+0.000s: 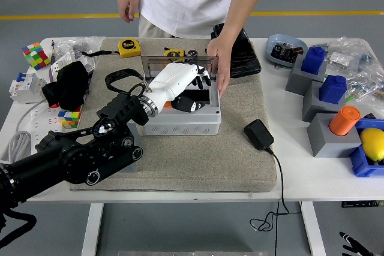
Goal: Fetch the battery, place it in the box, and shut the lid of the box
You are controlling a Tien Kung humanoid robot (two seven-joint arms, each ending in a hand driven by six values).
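Reaching in from the left over the beige felt mat (198, 160), the robot's white left hand (180, 82) hangs above the open grey plastic box (183, 125), fingers loosely spread and holding nothing; the battery seems the dark, orange-tipped object (183, 105) lying inside. The upright smoky transparent lid (180, 64), steadied by a person's hand (219, 67), could snag the fingertips or swing down onto them. The right hand is unseen.

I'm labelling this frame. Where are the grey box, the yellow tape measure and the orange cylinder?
grey box (183, 125): head view, on its front wall.
yellow tape measure (128, 47): head view, on its case.
orange cylinder (344, 120): head view, on its side.
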